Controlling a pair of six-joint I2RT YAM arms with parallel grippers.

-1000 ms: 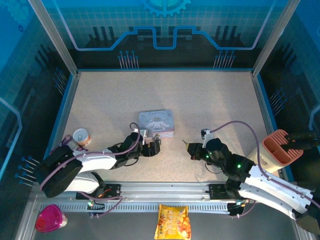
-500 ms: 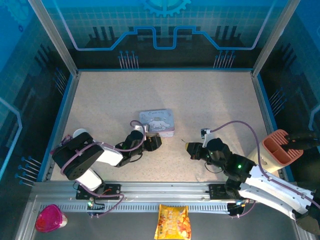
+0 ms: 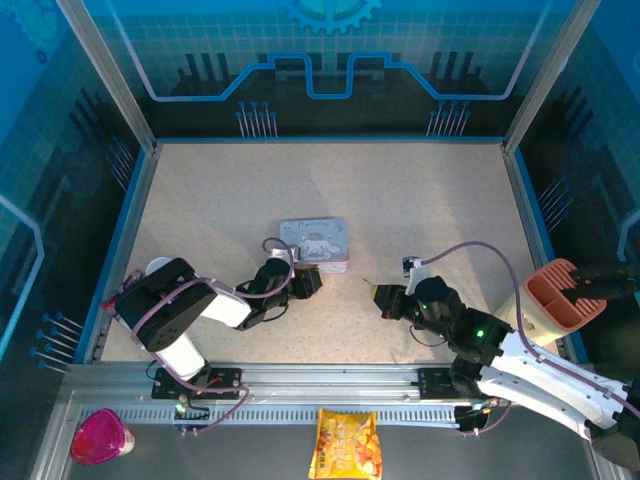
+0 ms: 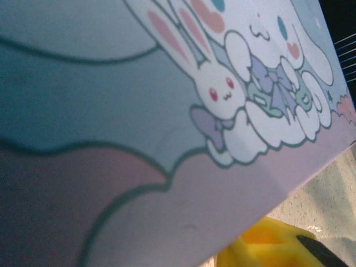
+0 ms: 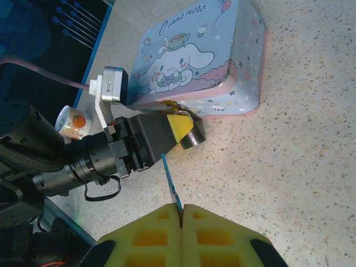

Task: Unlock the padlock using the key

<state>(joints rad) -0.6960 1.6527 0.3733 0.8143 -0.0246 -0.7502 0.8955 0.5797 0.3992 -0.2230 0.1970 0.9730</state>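
1. Where the speckled table [image 3: 400, 200] met its left rail, a small white cup [image 3: 158, 268] stood partly covered by the left arm.
2. Right of it, the left gripper [image 3: 307, 283] lay low at the near wall of the tin [image 3: 315, 240]. In the right wrist view one yellow pad [image 5: 179, 123] touched the padlock, but its partner was hidden. I could not tell whether the jaws had closed on the lock or stood a little apart.
3. The padlock [image 5: 193, 138] sat on the table against that near wall. It was tiny beside the tin, with a dark, rounded body and a silvery shackle rising to a small brassy fitting on the tin.
4. The tin was pale blue and pink, and its lid was printed with a white long-eared cartoon figure.
5. The key [image 5: 169, 179], a thin bluish blade, pointed toward the padlock, its tip near the lock but apart from it.
6. The right gripper [image 5: 182, 209] pinched the key's other end, its yellow pads pressed together around the blade.
7. At the table's right edge stood a salmon-pink holder [image 3: 562, 292].
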